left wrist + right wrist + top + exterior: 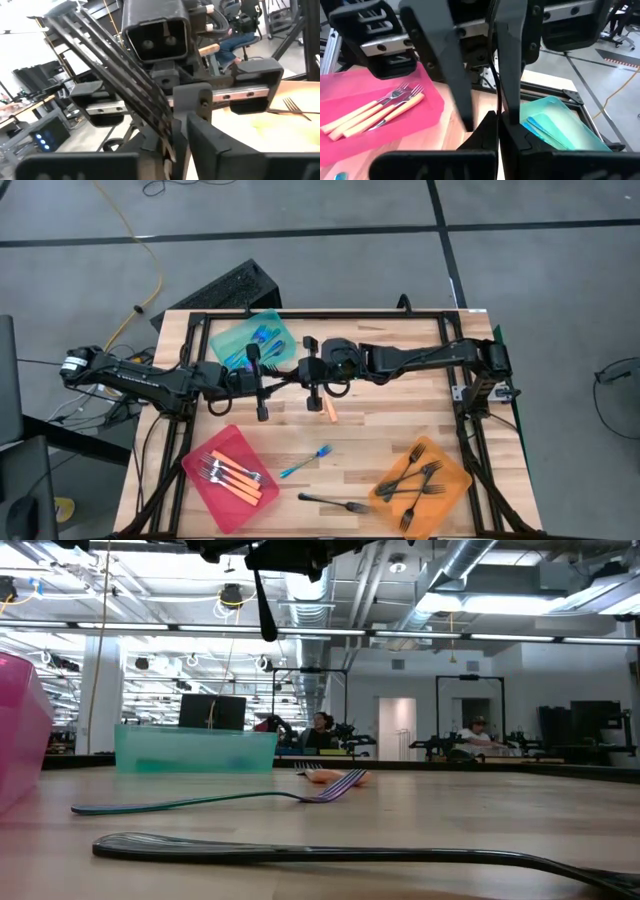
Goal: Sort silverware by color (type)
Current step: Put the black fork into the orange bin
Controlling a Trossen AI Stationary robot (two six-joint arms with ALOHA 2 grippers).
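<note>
Table's [370, 430] pale wood planks, smooth with a soft sheen. Trays are see-through glossy plastic: teal [228, 337], red [200, 473], orange [455, 477]. Orange-handled forks [236, 476] have shiny metal tines; black fork [334, 502] looks glossy.

Bare table [400, 425] between trays, two tools [262, 385] [312, 385] crowded mid-table, loose orange fork [330, 410] beneath.

Pale wood-grain worktop [380, 430]. Teal tray [225, 340] at upper left holds blue forks [262, 337]; red tray [205, 480] at lower left holds orange-handled forks [240, 478]; orange tray [455, 485] at lower right holds black forks [418, 480]. A blue fork [305, 461] lies at centre.
</note>
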